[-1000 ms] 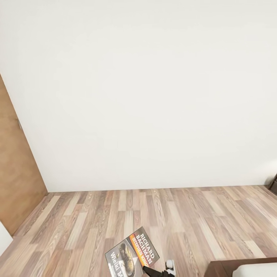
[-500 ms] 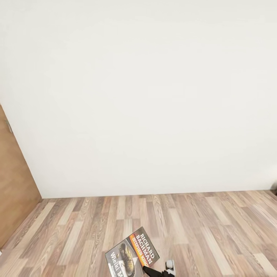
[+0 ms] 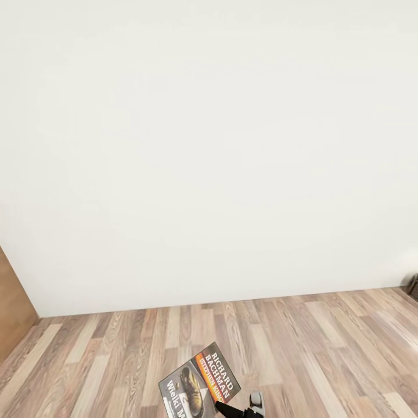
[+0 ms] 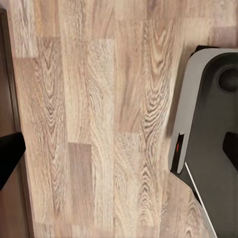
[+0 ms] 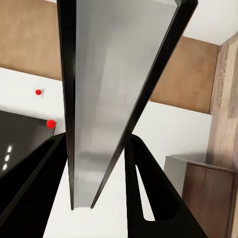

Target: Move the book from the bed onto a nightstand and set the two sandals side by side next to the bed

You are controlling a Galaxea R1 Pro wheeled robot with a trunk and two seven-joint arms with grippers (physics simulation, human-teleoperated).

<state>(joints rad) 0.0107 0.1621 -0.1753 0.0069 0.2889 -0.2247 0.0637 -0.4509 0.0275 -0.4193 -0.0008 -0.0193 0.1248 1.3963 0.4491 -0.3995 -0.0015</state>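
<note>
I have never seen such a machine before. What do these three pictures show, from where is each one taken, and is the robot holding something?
This is a simulated wheeled robot with two arms, each ending in a gripper. The large picture comes from a camera on its head, looking forward and down at a white wall and a wood-plank floor. At the bottom edge, the right gripper holds a book by its lower corner; the cover reads "RICHARD BACHMAN".

The other two pictures come from cameras near each gripper. In the right wrist view you look along the edge of the book, with dark fingers on both sides of it. The left wrist view looks down at the floor and part of the robot's grey base; I cannot tell whether the left gripper is open.
</note>
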